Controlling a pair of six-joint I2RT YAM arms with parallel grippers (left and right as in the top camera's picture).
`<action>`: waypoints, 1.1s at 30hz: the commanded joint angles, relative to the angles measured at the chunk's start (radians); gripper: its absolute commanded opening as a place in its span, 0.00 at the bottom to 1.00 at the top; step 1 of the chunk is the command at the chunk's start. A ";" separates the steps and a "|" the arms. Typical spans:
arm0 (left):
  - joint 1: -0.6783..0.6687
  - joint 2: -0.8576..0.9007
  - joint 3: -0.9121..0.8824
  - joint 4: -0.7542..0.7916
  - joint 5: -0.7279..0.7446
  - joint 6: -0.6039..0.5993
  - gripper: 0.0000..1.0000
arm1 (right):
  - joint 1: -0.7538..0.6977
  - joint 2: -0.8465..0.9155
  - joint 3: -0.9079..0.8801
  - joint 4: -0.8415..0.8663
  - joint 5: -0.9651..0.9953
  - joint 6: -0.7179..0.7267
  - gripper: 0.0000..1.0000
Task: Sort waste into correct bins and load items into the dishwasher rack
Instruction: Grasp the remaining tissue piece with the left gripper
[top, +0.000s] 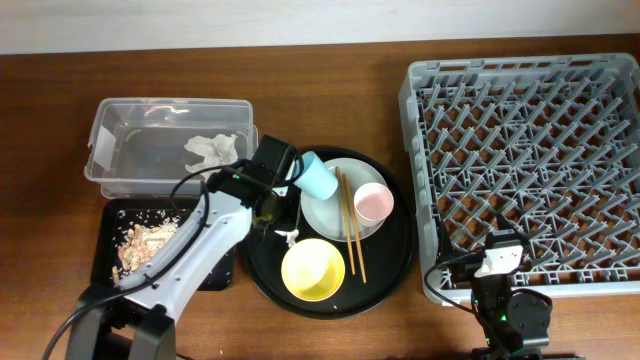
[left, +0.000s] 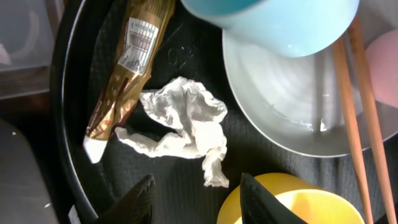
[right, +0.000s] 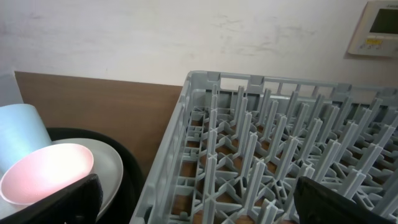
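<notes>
My left gripper is open and empty, hovering over the left side of the round black tray. Just ahead of its fingers lie a crumpled white napkin and a brown-gold wrapper. The tray also holds the blue cup, pink cup, pale plate, chopsticks and yellow bowl. My right gripper is open and empty at the grey dishwasher rack's front left corner.
The clear tub at back left holds a white napkin. The shallow black tray in front of it holds brownish food scraps. The right wrist view shows the pink cup and blue cup to the rack's left.
</notes>
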 joint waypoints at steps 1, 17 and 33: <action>-0.004 0.010 -0.057 0.058 0.006 -0.038 0.44 | 0.004 -0.004 -0.005 -0.005 0.005 0.005 0.99; -0.015 0.024 -0.248 0.335 -0.034 -0.127 0.56 | 0.004 -0.004 -0.005 -0.005 0.005 0.005 0.99; -0.015 0.015 -0.239 0.307 -0.042 -0.126 0.00 | 0.004 -0.004 -0.005 -0.005 0.005 0.005 0.99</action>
